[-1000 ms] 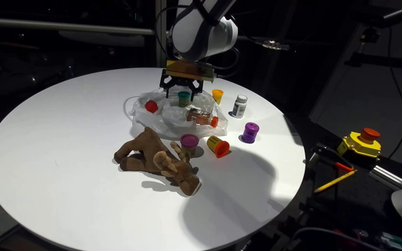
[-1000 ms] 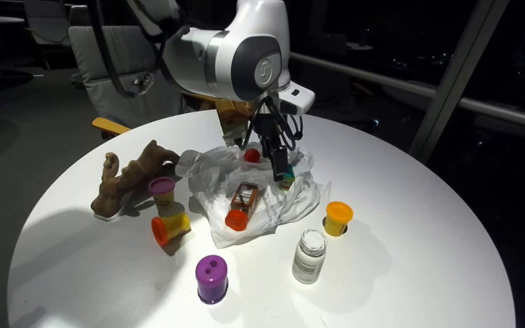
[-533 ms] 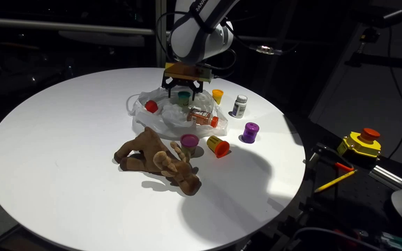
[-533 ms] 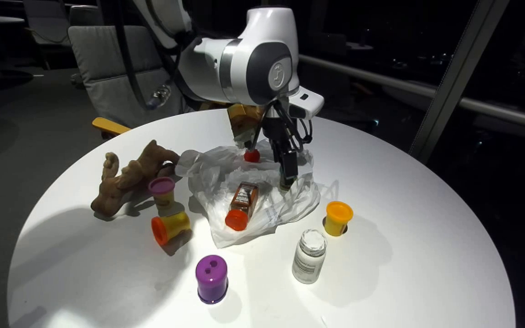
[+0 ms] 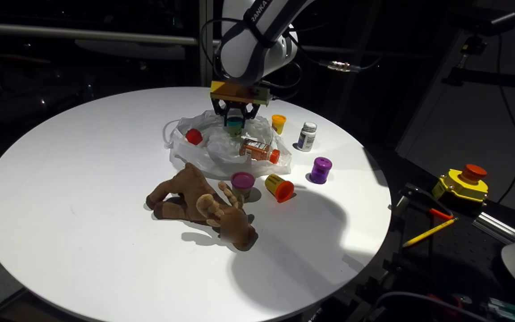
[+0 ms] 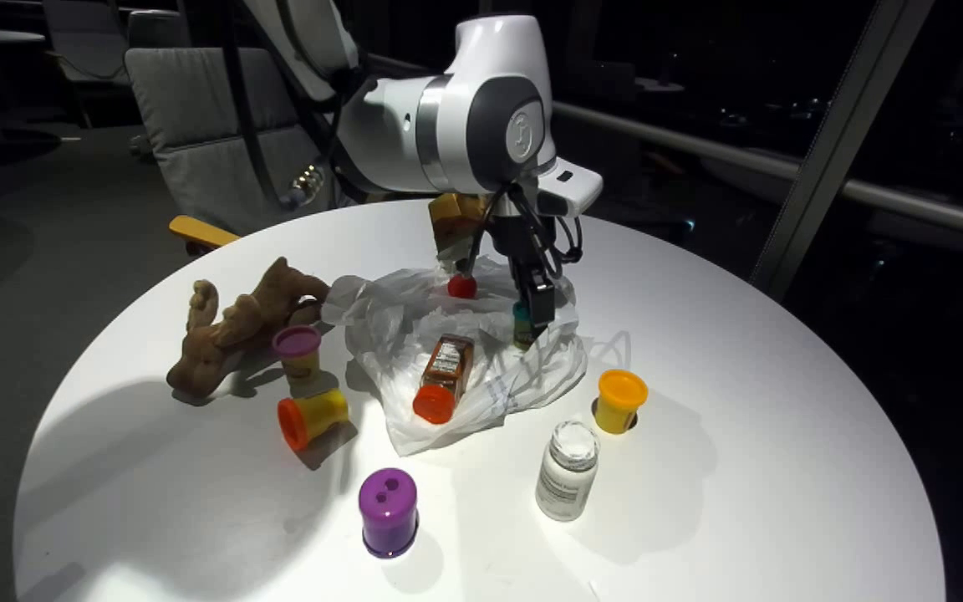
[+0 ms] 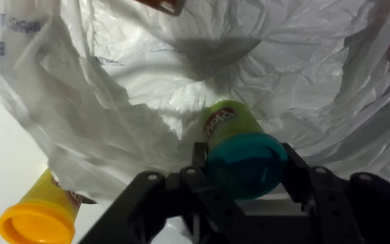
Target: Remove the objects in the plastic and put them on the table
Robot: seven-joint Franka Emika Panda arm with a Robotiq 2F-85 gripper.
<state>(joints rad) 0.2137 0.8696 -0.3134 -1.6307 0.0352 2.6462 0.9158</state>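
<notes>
The teal-lidded tub (image 7: 244, 156) is upright within the spread white plastic bag (image 5: 221, 167), with the jaws drawn in and gripping it by the lid, one on either side; whether its base is raised off the plastic I cannot tell. On the same plastic a clear bottle (image 5: 254, 150) with reddish-brown contents and an orange-red cap lies on its side, and a small round red piece (image 6: 462, 286) sits apart from it. The bag lies crumpled on the round white counter (image 5: 83, 179); in an exterior view it is closer to the far edge than to the near one. Outside it, in an exterior view, an orange-lidded tub (image 6: 620, 401) stands near the bag on the side towards the right edge, a white bottle (image 6: 568, 470) stands further towards the near edge, and a purple pot (image 6: 389, 512) is closest to that edge. A yellow tub (image 6: 327, 410) lies on its side just beside an upright pink-lidded tub (image 6: 298, 364), and next to these a brown plush animal (image 6: 268, 305) lies flopped, its muzzle towards the left edge. Above the bag hangs the white arm (image 6: 389, 142). Beyond the counter's far edge stands a grey chair (image 6: 226, 125); in an exterior view, past the right edge, are a pencil (image 5: 429, 232) and a yellow box (image 5: 461, 185) with a red button.
</notes>
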